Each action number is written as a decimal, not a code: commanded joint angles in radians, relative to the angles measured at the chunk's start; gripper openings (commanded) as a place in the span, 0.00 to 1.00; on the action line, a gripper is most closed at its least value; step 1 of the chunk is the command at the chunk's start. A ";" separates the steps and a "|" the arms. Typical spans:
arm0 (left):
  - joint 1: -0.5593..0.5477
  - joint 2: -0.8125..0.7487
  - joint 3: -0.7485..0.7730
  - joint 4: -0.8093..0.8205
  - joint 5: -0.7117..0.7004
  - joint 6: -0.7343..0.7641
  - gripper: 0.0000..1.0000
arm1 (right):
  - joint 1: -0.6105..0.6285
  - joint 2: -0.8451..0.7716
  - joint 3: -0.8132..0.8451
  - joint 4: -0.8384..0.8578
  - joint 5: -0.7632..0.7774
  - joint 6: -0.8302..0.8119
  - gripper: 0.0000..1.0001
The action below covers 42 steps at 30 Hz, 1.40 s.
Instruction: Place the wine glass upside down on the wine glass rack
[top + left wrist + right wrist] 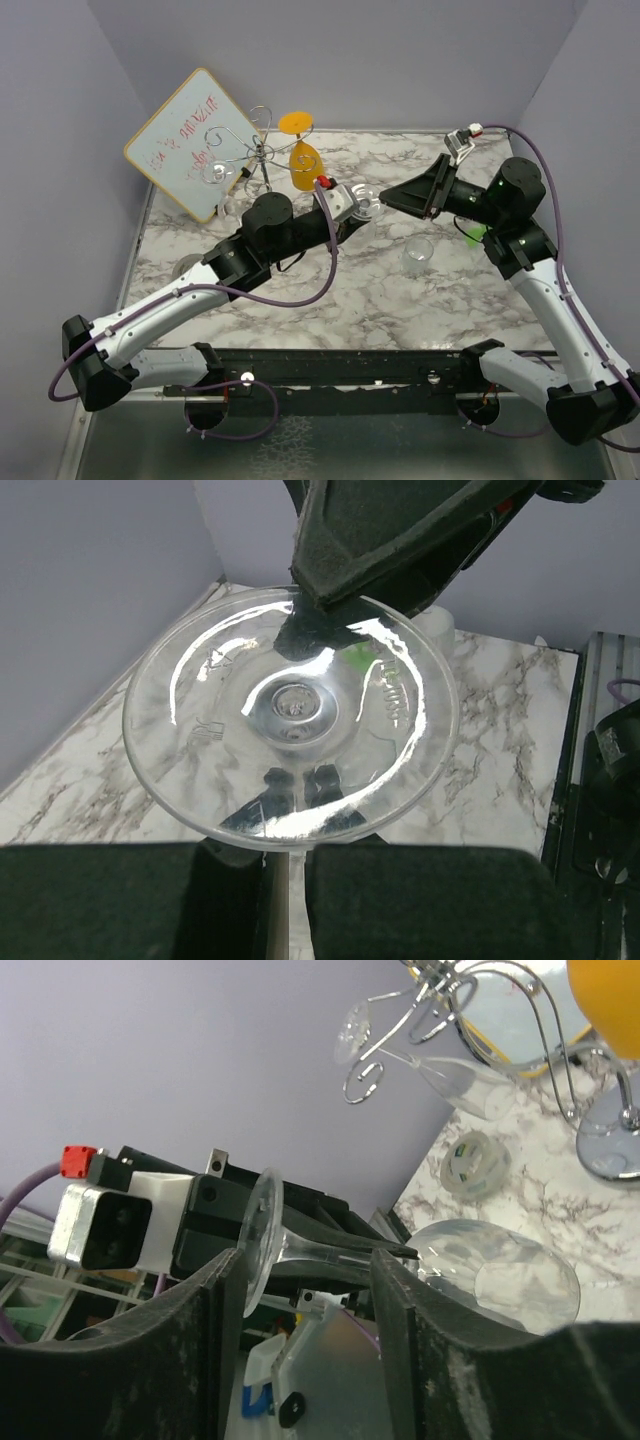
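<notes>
Left gripper [295, 850] pinches the wine glass [290, 705] by its stem. I see the right gripper [305, 1270] spread, straddling the glass's foot.

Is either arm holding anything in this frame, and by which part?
The left gripper holds the clear wine glass by its stem, near the bowl. The right gripper straddles the foot, open.

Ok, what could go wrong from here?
1. The wine glass hangs mid-air in the left gripper; the right gripper straddles its foot, apparently not closed. Early release drops it on the marble table.
2. The wine glass rack carries a clear glass and an orange glass; the newcomer could knock them.
</notes>
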 commanded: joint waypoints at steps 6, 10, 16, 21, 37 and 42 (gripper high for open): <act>-0.002 0.027 -0.036 0.149 0.052 0.069 0.00 | -0.001 0.018 0.018 -0.018 -0.102 0.081 0.42; -0.002 0.033 -0.041 0.164 0.054 0.069 0.00 | -0.001 0.039 0.005 -0.003 -0.143 0.122 0.36; -0.002 0.048 -0.065 0.208 0.024 0.068 0.00 | -0.001 0.055 -0.026 0.090 -0.182 0.204 0.15; -0.002 0.041 -0.114 0.265 -0.011 0.011 0.41 | 0.000 0.041 -0.045 0.160 -0.162 0.289 0.01; 0.000 -0.064 -0.272 0.393 -0.013 0.007 0.36 | -0.001 0.033 -0.035 0.151 -0.115 0.325 0.01; 0.000 -0.039 -0.261 0.391 -0.009 0.003 0.20 | -0.001 0.029 -0.053 0.188 -0.101 0.351 0.01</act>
